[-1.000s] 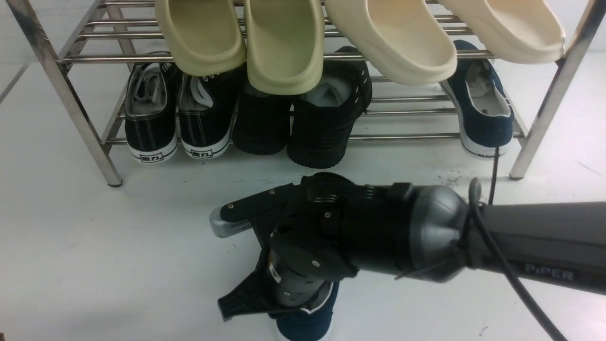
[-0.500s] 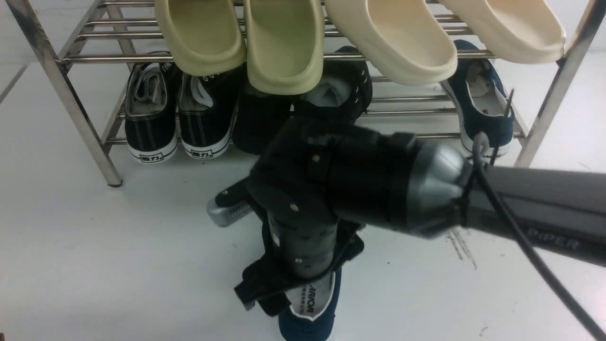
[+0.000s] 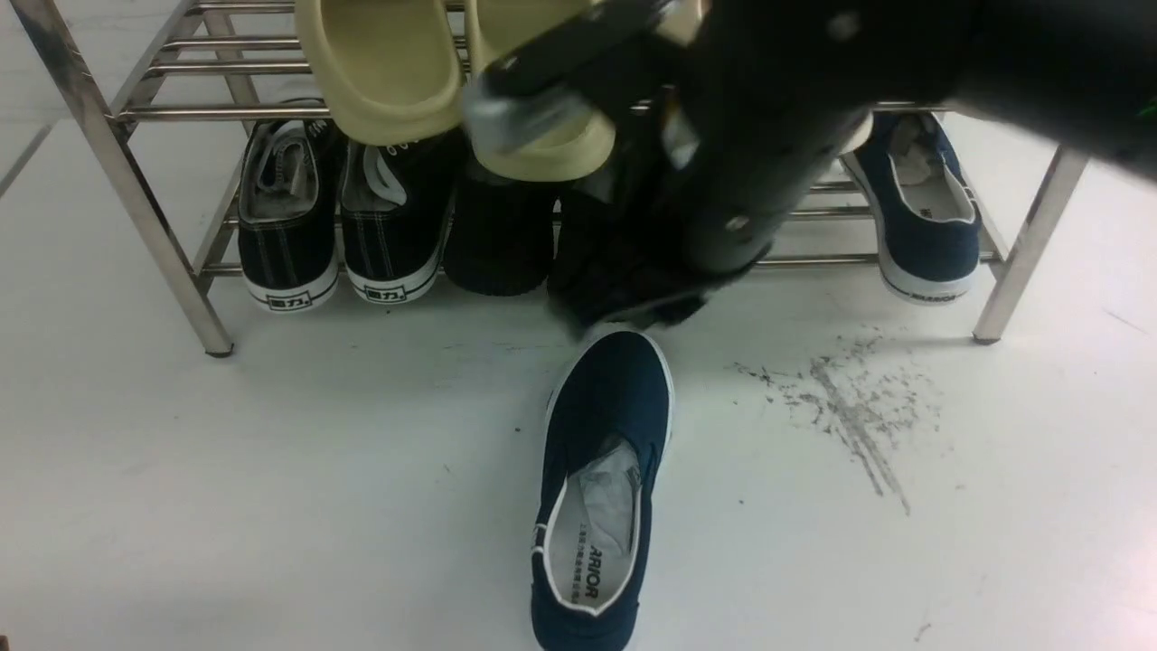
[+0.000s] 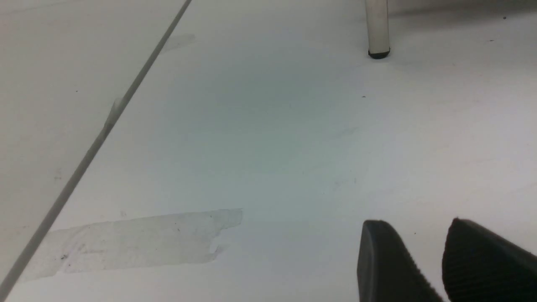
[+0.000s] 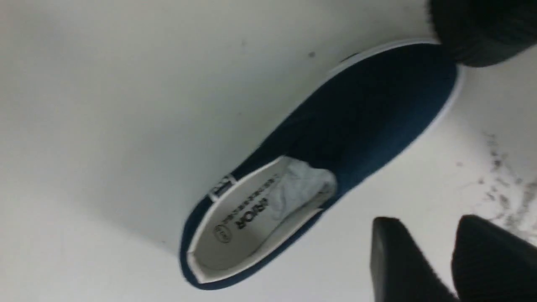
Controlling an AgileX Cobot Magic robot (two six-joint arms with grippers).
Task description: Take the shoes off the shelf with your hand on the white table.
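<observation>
One navy slip-on shoe (image 3: 601,452) lies on the white table (image 3: 226,497) in front of the shelf (image 3: 136,199), insole showing. It also shows in the right wrist view (image 5: 335,138). The other navy shoe (image 3: 922,217) sits on the shelf's lower tier at the right. My right hand (image 3: 768,136) is raised and blurred in front of the shelf's middle. The right gripper (image 5: 423,239) is empty with a small gap between its fingertips, above the table beside the shoe. My left gripper (image 4: 419,239) hovers over bare table, slightly parted and empty.
Black lace-up sneakers (image 3: 334,217) and all-black shoes (image 3: 502,235) fill the lower tier's left and middle. Cream slippers (image 3: 389,72) hang over the top tier. Dark scuff marks (image 3: 841,407) lie right of the shoe. A shelf leg (image 4: 377,29) and a tape patch (image 4: 134,243) show in the left wrist view.
My right gripper let go of the navy shoe, which now lies on the table. The right arm has risen and moved back toward the shelf.
</observation>
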